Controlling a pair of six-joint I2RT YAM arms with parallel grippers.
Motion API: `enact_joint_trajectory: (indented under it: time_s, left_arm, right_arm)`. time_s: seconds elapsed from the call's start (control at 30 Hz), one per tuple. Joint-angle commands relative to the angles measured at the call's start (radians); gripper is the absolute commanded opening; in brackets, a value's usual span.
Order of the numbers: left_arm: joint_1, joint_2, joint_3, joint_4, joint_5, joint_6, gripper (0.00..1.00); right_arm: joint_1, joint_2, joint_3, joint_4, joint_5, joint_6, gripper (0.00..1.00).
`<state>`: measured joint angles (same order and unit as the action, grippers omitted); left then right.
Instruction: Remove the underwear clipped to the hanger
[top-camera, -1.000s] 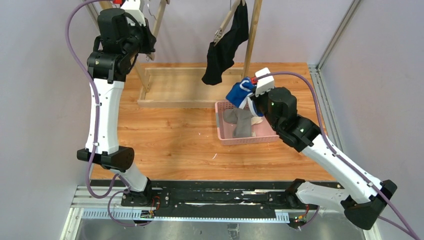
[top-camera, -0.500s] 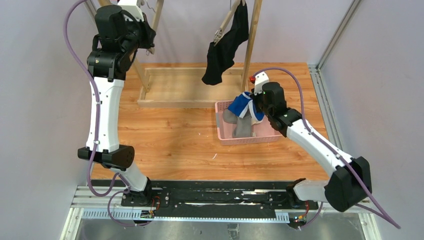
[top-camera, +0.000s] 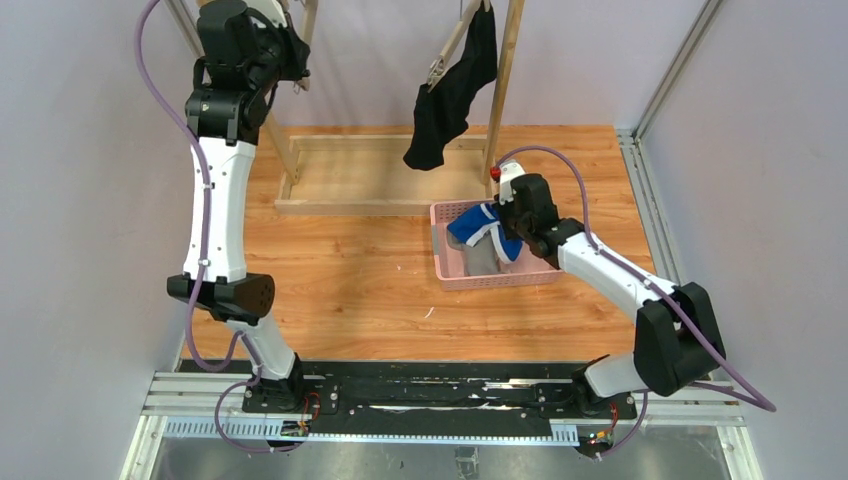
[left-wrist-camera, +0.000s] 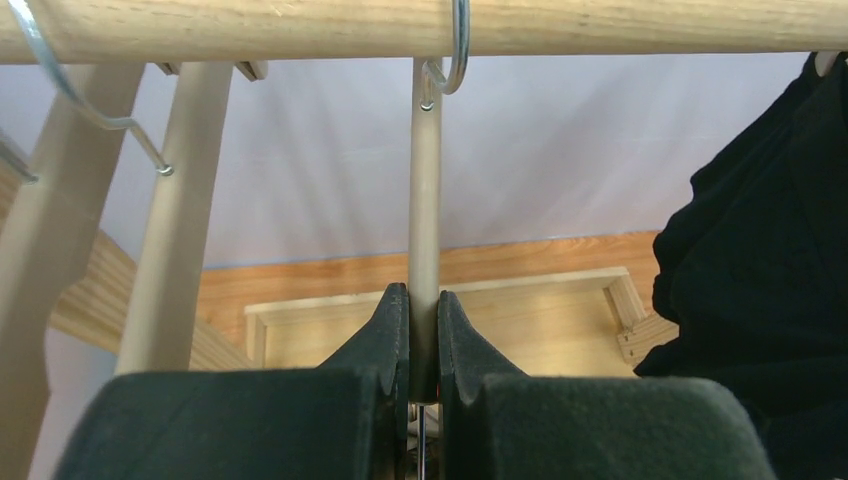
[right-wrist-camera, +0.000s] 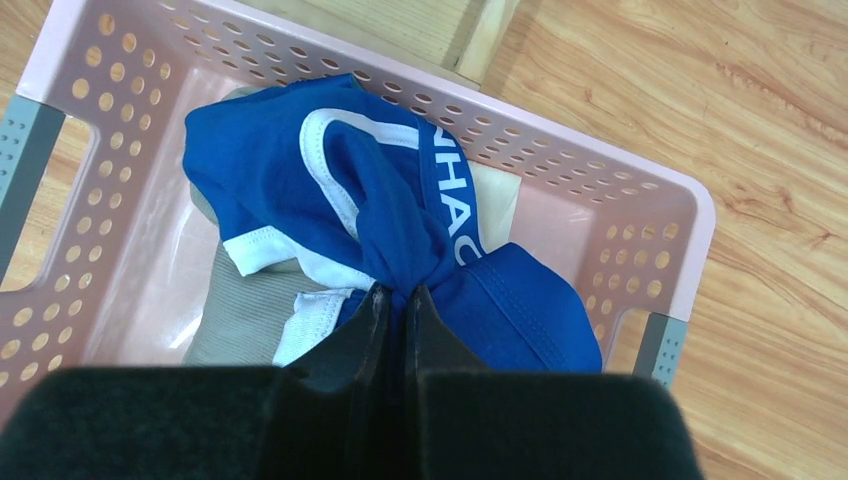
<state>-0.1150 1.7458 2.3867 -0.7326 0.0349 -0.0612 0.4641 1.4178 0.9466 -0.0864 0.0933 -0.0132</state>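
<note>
Blue briefs (right-wrist-camera: 300, 170), clenched in the right gripper (right-wrist-camera: 398, 296), are set in the basket (right-wrist-camera: 600, 170); release is needed next. The hanger (left-wrist-camera: 425, 200) is clamped by the left gripper (left-wrist-camera: 423, 300).

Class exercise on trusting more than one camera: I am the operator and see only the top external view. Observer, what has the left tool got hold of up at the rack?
Observer: The left tool is shut on the hanger's pale bar, which hangs by a wire hook from the wooden rail.
Operator: And the other arm?
Observer: The right tool pinches a bunched fold of the blue briefs inside the pink basket.
Operator: Any marking to tell them by?
Observer: White lettering runs along the waistband.
</note>
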Motion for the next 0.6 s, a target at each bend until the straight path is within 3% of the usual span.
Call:
enact_joint_trajectory:
  time_s: [0.0, 0.07, 0.13, 0.23, 0.37, 0.57]
  left_arm:
    - [0.007, 0.034, 0.037, 0.057, -0.004, -0.015, 0.0]
    - [0.008, 0.038, 0.025, 0.055, -0.008, -0.015, 0.06]
    - [0.008, 0.033, 0.01, 0.053, -0.024, -0.008, 0.2]
    - [0.008, 0.004, -0.021, 0.074, -0.044, 0.002, 0.31]
    - [0.008, -0.038, -0.043, 0.093, -0.039, 0.006, 0.45]
    - [0.008, -0.138, -0.089, 0.1, -0.044, 0.023, 0.5]
  right_arm:
    - [-0.015, -0.039, -0.019, 0.0, 0.008, 0.019, 0.02]
    - [-0.015, -0.039, -0.009, -0.019, 0.012, 0.021, 0.16]
    - [-0.015, -0.045, -0.009, -0.027, 0.016, 0.023, 0.36]
    - [-0.015, -0.064, -0.015, -0.024, 0.021, 0.024, 0.52]
    - [-0.015, -0.09, -0.01, -0.028, 0.023, 0.022, 0.58]
    - [-0.015, -0.16, -0.011, -0.03, 0.029, 0.019, 0.59]
